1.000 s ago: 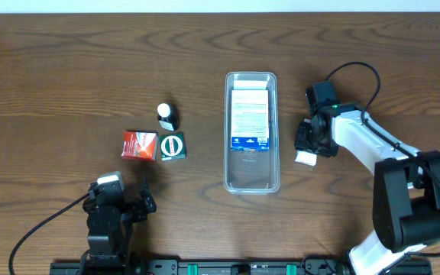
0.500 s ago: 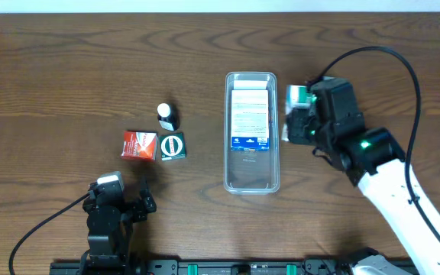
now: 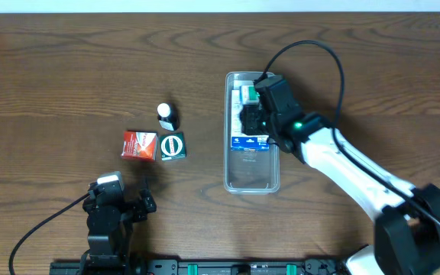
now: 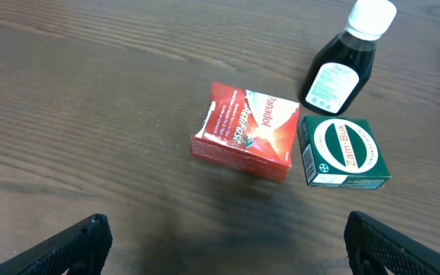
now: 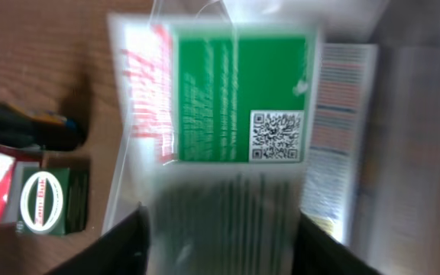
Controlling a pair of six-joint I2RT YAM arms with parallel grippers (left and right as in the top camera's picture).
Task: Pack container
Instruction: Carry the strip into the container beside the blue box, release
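The clear plastic container lies lengthwise at the table's middle, with a white and blue box inside. My right gripper hovers over the container's far half, shut on a green and white box that fills the right wrist view, blurred. The container wall and the box lying inside it show beneath it. My left gripper is open and empty near the front left, just short of a red box, a green Zam-Buk box and a dark bottle.
In the overhead view the red box, the green box and the dark bottle with a white cap stand in a cluster left of the container. The left arm rests at the front edge.
My right gripper lifted the green and white box from the table right of the container and carried it left, over the container's far half. The left arm has not moved.
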